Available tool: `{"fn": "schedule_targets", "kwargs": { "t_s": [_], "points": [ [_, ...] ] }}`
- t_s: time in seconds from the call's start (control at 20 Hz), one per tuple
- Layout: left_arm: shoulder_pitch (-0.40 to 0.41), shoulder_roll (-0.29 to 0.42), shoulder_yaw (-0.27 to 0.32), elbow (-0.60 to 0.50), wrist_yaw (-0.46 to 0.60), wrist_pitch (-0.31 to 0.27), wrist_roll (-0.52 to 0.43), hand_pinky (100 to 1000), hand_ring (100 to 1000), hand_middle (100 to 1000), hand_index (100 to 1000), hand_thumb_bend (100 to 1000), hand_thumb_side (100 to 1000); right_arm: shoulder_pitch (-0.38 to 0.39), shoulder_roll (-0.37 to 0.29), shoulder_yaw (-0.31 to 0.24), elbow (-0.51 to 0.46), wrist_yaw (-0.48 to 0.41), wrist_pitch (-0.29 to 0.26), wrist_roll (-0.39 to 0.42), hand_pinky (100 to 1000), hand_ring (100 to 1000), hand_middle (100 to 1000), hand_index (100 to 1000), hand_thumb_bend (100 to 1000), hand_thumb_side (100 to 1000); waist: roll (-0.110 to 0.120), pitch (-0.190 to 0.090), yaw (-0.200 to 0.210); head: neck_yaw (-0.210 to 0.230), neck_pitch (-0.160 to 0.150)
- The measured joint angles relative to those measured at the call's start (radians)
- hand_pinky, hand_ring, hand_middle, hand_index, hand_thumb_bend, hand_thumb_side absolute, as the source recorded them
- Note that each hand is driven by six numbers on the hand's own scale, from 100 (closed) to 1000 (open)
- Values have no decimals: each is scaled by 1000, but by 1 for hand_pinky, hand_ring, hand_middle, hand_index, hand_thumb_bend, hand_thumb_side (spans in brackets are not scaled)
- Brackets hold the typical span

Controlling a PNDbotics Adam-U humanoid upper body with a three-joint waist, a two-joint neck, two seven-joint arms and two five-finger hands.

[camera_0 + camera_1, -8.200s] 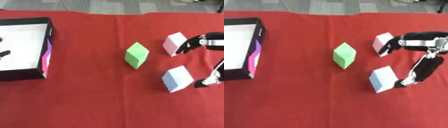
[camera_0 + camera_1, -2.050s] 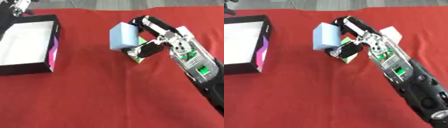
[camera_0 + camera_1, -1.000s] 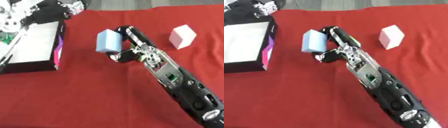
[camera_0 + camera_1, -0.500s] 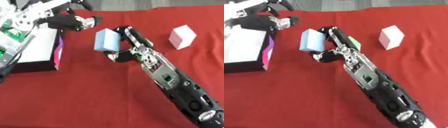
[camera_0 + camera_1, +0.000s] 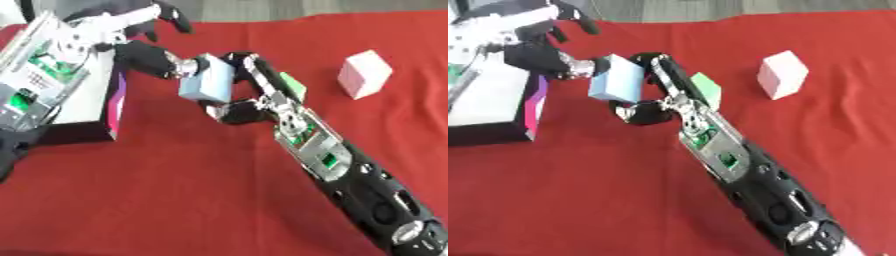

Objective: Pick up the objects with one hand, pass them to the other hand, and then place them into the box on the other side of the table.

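**2 hands meet at a pale blue block above the red cloth**

2 arms cross the table, which is covered in a red cloth (image 5: 131, 200). At the far left sits the box (image 5: 83, 131), black-walled with a white inside and a pink and purple stripe on its near right corner; the left arm's silver and white casing with green circuit boards hides much of it.

From that arm the left hand (image 5: 144, 55) reaches rightward just past the box's right wall. Some of its black fingers are spread upward and apart, and a lower finger or thumb with a silver tip touches the left face of the pale blue block (image 5: 619, 80). Whether that hand has any hold on the block cannot be told; the fingers that show look straight rather than curled.

The block is held up off the cloth, between the box and the middle of the table. The right hand (image 5: 249, 97) grips it: long black fingers run up along the block's right side and over its top corner, and the thumb curls in under its lower edge. The right arm runs from there down to the lower right corner, black with a silver section and a small green part showing.

Just behind the right hand's fingers, a green block (image 5: 707, 89) lies on the cloth, partly hidden by them. Well to the right, apart from everything else, a pale pink block (image 5: 781, 74) stands on the cloth.
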Motion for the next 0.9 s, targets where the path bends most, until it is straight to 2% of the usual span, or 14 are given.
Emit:
{"fn": "schedule_targets", "kwargs": {
  "t_s": [0.05,0.25,0.3,0.5,0.65,0.9],
  "points": [
    [-3,-2,-3,6,-15,-10,-13,840,995,815,864,558,461,0,2,2,2,-3,-1,0,695,682,534,561,109,100,0,0,0,0,0],
    [-8,-10,-9,22,-69,-47,-56,840,995,816,866,563,459,0,8,10,3,-13,-4,3,695,682,534,561,109,100,0,0,0,1,0],
    [-9,-11,-9,24,-79,-54,-63,849,993,815,880,669,407,0,8,12,3,-15,-4,4,694,681,532,559,105,100,0,0,0,1,0],
    [-9,-15,-9,16,-113,-87,-96,859,1000,816,871,688,436,0,9,12,3,-31,-3,11,693,680,532,559,102,100,0,0,0,2,-1],
    [-2,-15,0,-6,-120,-111,-125,871,1000,820,872,735,457,0,9,12,3,-39,-1,14,694,680,531,558,102,100,0,0,0,2,-1],
    [4,-10,19,-42,-122,-142,-181,876,1000,818,865,710,476,0,9,12,3,-44,2,17,693,680,531,558,101,100,0,0,-1,2,-2]
  ]
}}
